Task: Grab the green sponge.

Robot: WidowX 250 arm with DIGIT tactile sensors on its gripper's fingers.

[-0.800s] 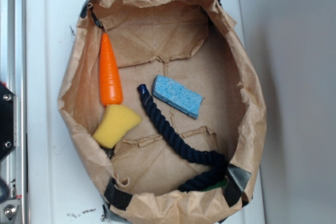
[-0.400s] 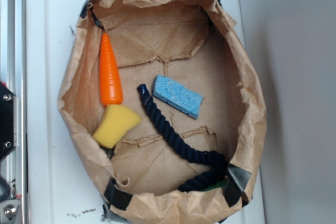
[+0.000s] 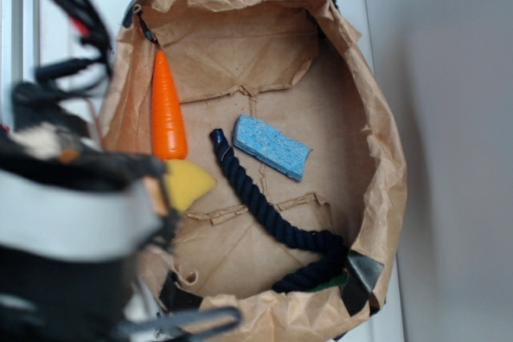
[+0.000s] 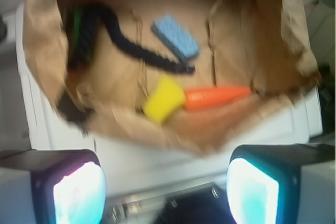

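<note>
From my exterior feed the arm (image 3: 72, 222) fills the left side, blurred, covering part of the yellow sponge (image 3: 188, 182). On the wrist feed the gripper (image 4: 165, 190) stands wide, empty, outside the bag's near wall. Inside the brown paper bag (image 3: 385, 166) lie, left to right, an orange carrot (image 3: 167, 110), the yellow sponge touching its blunt end, a dark blue rope (image 3: 264, 214) and a blue sponge (image 3: 271, 146). The green sponge (image 3: 329, 284) shows only as a sliver under the rope's coiled end, in the bag's lower right corner.

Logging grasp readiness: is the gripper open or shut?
Open. In the wrist view the gripper shows its two fingers far apart, with nothing between them.
</note>
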